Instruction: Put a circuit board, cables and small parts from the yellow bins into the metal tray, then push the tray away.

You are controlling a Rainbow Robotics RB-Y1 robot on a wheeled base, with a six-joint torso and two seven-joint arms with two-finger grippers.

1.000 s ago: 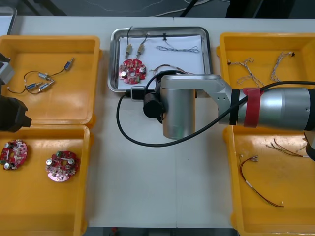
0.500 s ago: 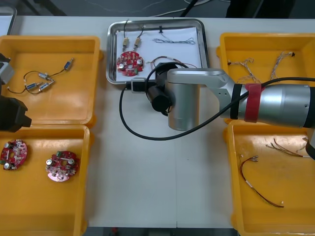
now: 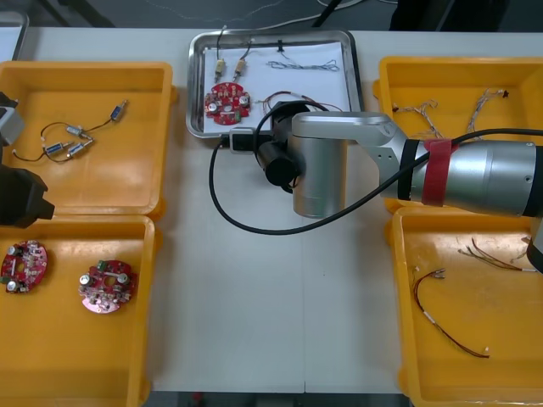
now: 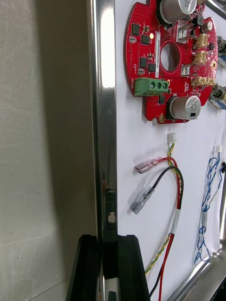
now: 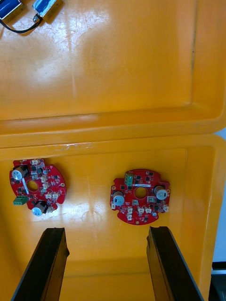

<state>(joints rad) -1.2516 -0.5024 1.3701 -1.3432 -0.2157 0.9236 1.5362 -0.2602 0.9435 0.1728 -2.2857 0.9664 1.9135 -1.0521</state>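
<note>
The last step, the push, is done: right gripper (image 4: 108, 241) nipped narrow on the near rim of the loaded metal tray (image 3: 194, 93) (left gripper (image 5: 106, 235) wide, well apart), wanting no further shove.

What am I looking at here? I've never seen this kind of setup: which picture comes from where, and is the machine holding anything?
A robot with two arms stands at a light table. The wide picture looks steeply down from above the arms. Each tall picture comes from a camera on one wrist, with that arm's own black fingers in the shot. Yellow bins sit at both sides, and a metal tray lies between them. The tray holds a red circuit board, a red and yellow cable, a blue and white cable and small metal parts. The right claw appears closed on the tray's near rim. The left claw hangs open above a bin with two boards, holding nothing.
</note>
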